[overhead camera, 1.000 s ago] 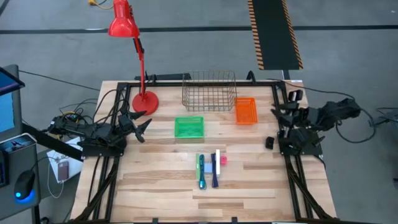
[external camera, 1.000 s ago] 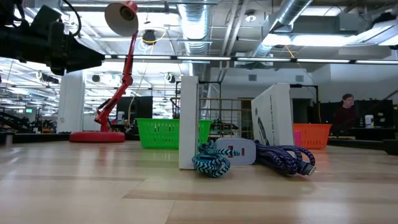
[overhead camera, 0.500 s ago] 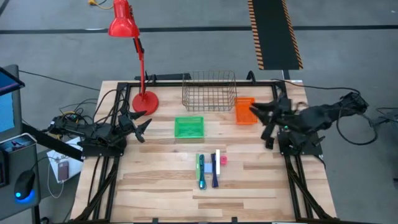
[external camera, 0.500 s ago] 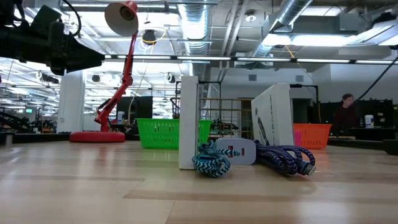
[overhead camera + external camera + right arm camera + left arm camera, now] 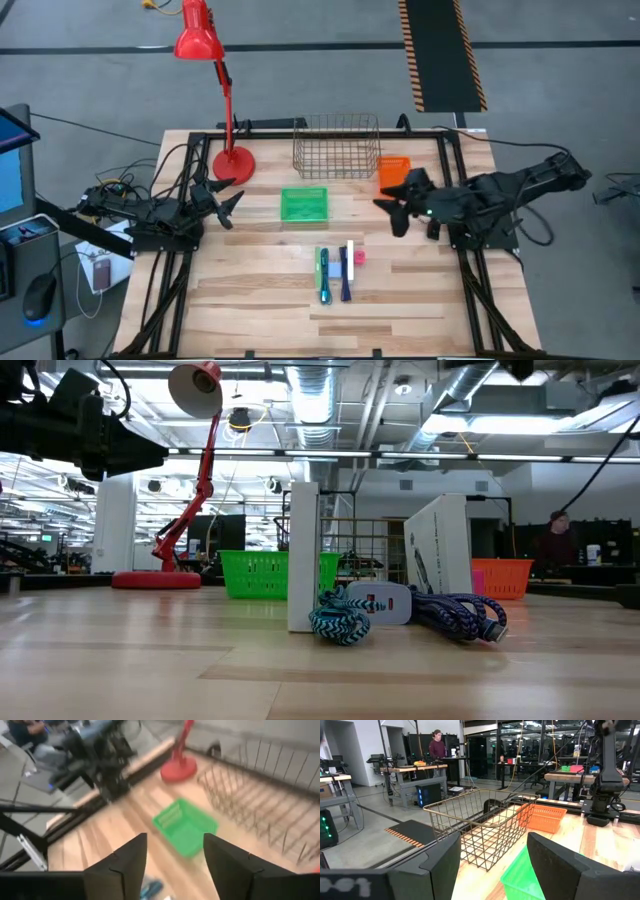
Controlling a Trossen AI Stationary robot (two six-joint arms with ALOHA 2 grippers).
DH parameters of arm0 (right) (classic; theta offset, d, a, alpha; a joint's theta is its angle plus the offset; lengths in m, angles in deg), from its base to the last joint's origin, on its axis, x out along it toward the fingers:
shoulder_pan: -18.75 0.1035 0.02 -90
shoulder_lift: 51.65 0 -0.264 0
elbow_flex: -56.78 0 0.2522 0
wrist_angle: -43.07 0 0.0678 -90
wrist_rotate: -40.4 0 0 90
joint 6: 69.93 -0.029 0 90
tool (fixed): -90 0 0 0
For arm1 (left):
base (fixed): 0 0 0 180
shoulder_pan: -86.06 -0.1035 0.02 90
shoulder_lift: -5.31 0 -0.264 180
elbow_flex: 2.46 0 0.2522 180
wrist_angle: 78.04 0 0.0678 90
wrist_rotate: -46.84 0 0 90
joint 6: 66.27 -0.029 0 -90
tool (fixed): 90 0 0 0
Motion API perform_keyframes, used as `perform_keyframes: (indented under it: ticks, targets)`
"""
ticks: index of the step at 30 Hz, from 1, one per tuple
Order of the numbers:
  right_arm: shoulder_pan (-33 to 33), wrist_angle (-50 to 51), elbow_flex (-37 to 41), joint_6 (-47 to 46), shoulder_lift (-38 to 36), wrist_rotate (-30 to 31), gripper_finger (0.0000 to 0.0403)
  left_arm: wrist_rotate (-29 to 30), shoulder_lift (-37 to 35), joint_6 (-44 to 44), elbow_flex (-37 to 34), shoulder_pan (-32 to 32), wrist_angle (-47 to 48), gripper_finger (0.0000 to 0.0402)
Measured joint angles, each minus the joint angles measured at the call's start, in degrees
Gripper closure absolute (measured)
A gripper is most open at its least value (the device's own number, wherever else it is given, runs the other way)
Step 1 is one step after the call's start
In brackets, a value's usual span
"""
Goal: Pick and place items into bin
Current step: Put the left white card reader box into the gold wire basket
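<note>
The items lie in a cluster at the table's middle: a teal-green braided cord (image 5: 323,276), a dark blue one (image 5: 345,280), a white flat packet (image 5: 350,256) standing on its edge, a pink-red block (image 5: 359,257) and a pale blue-grey block (image 5: 333,270). My right gripper (image 5: 392,212) hangs open above the table, right of the green bin (image 5: 304,204) and beyond the cluster, tipped down toward the green bin (image 5: 185,827). My left gripper (image 5: 232,203) waits open at the left edge, pointing level toward the wire basket (image 5: 480,827).
A wire basket (image 5: 337,147) stands at the far middle, with an orange bin (image 5: 395,176) to its right. A red desk lamp stands on its base (image 5: 233,163) at the far left. In the low view the cords (image 5: 338,622) lie on bare wood.
My right gripper has swung from the table's right edge toward the middle, past the orange bin. It has rolled and tipped downward on the way, and its fingers now stand wider apart. The items have not moved.
</note>
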Motion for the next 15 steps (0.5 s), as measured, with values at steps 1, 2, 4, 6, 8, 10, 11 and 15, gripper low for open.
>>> perform_keyframes:
  ticks: [1, 2, 4, 6, 8, 10, 11, 15]
  targets:
    - [-0.5, 0.9, 0.0, -1.8, 0.7, -1.5, 0.0208, 0.0, 0.0, 0.0, 0.0, 0.0, 0.0, 0.0184]
    - [-1.0, 1.7, 0.0, -3.5, 1.3, -2.8, 0.0207, 0.0, 0.0, 0.0, 0.0, 0.0, 0.0, 0.0184]
    - [-1.8, 3.4, 0.0, -6.6, 2.8, -5.0, 0.0206, 0.0, 0.0, 0.0, 0.0, 0.0, 0.0, 0.0184]
    - [-2.3, 4.4, 0.0, -9.4, 4.2, -6.8, 0.0207, 0.0, 0.0, 0.0, 0.0, 0.0, 0.0, 0.0184]
    - [-2.4, 4.8, 0.0, -11.6, 5.5, -8.9, 0.0209, 0.0, 0.0, 0.0, 0.0, 0.0, 0.0, 0.0184]
    - [-2.4, 5.2, 0.0, -13.8, 6.9, -11.1, 0.0212, 0.0, 0.0, 0.0, 0.0, 0.0, 0.0, 0.0184]
    - [-2.4, 5.2, 0.0, -14.9, 7.6, -12.1, 0.0213, 0.0, 0.0, 0.0, 0.0, 0.0, 0.0, 0.0184]
    - [-2.4, 5.2, 0.0, -19.1, 10.5, -16.3, 0.0211, 0.0, 0.0, 0.0, 0.0, 0.0, 0.0, 0.0184]
